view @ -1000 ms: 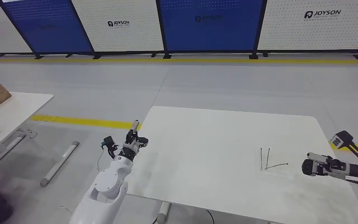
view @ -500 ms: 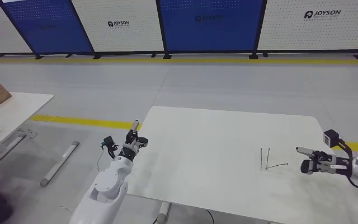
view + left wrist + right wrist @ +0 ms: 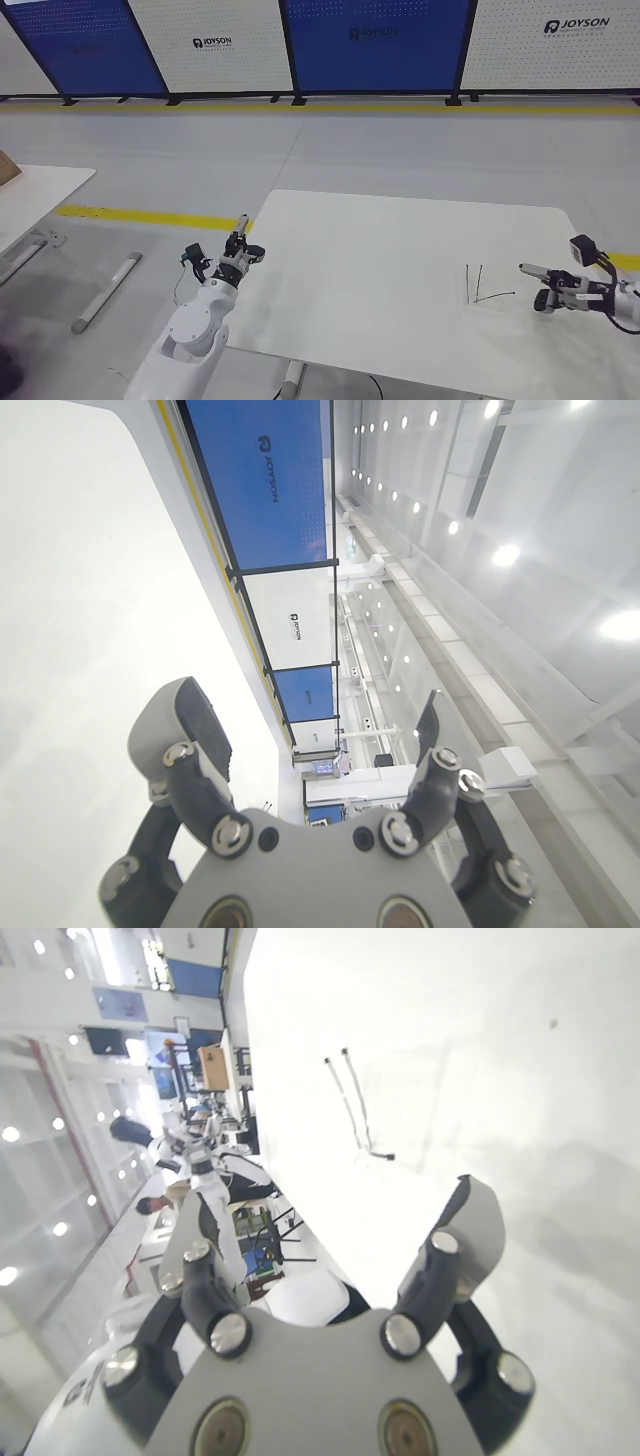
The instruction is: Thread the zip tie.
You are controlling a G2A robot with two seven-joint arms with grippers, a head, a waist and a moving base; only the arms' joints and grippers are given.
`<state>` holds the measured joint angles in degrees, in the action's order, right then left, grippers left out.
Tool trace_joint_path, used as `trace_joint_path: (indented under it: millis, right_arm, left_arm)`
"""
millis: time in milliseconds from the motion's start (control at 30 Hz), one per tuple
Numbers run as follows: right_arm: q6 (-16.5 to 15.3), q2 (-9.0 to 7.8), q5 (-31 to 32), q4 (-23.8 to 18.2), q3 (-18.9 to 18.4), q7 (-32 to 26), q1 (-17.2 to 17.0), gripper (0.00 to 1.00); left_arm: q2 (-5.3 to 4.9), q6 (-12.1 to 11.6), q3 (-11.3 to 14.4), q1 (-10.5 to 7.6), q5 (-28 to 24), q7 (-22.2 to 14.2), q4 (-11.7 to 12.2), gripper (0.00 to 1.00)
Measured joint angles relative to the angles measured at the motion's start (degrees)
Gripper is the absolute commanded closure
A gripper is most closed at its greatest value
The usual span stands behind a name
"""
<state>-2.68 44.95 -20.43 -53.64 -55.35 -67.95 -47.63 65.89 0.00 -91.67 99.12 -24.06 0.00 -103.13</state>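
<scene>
The right pincer [image 3: 531, 285] hung low over the right side of the white surface [image 3: 380, 270]. Its two fingers were spread wide, and there was nothing between them. Just to its left, three thin zip ties [image 3: 479, 280] lay flat on the surface, and nothing touched them. Two of them lay side by side, pointing from near to far. The third lay across their near ends and reached toward the right pincer. We saw each one lying as a loose strip. Well apart, at the left edge of the surface, the left pincer [image 3: 246, 236] pointed up and away. It was also wide and held nothing. Far behind stood blue and white wall panels [image 3: 375, 45].
</scene>
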Motion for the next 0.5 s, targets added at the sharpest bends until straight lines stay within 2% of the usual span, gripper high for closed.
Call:
trace_joint_path:
  millis: [33, 167, 300, 500]
  right_arm:
    - [1.11, 0.24, 1.14, -0.48, 0.61, 0.74, 0.23, 0.0]
    - [2.06, 1.28, 3.66, -0.04, 2.7, 0.99, 1.65, 0.0]
    - [0.2, 2.21, 4.95, 1.53, 4.33, -0.55, 3.26, 0.0]
    - [0.27, 2.19, 4.91, 1.51, 4.29, -0.56, 3.22, 0.0]
  left_arm:
    - [0.0, 0.0, 0.0, 0.0, 0.0, 0.0, 0.0, 0.0]
    - [0.0, 0.0, 0.0, 0.0, 0.0, 0.0, 0.0, 0.0]
    - [0.0, 0.0, 0.0, 0.0, 0.0, 0.0, 0.0, 0.0]
    - [0.0, 0.0, 0.0, 0.0, 0.0, 0.0, 0.0, 0.0]
